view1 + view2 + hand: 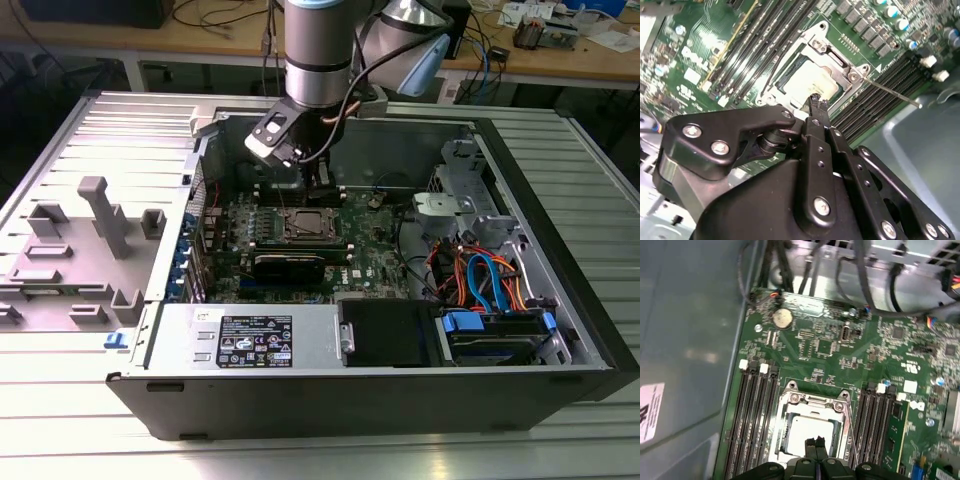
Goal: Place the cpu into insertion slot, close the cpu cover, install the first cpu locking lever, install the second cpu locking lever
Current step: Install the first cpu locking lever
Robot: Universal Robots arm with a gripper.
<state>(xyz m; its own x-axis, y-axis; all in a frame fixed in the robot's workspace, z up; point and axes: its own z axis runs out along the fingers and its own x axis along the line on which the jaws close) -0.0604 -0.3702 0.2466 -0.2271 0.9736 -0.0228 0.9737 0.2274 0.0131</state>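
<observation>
Where the arm hangs, exterior view: I see the black two-finger gripper (pixel 321 190) down inside the open grey metal computer case (pixel 560 300), just above the square dark insertion slot with a grey metal rim (pixel 308 225) on the green motherboard (pixel 370 255).
Fixtures, exterior view: grey plastic blocks (pixel 100 215) on the ribbed metal table (pixel 300 455), at the exterior view's left, close beside the case.
Gripper, second wrist view: fingertips pressed together with nothing between them, over the slot's edge; contact I cannot tell.
Cpu, second wrist view: small flat square chip with a dull silver top (pixel 807 80), seated in the slot.
Cpu cover, second wrist view: thin silver-grey metal frame plate (pixel 827 50), lying flat around the chip, whose top shows through the window.
Locking lever, second wrist view: thin metal rod (pixel 890 91), jutting from the slot's corner across the long black memory slots (pixel 872 105).
First wrist view: closed fingertips over the chip's edge, cover flat, rod beside the slot.
</observation>
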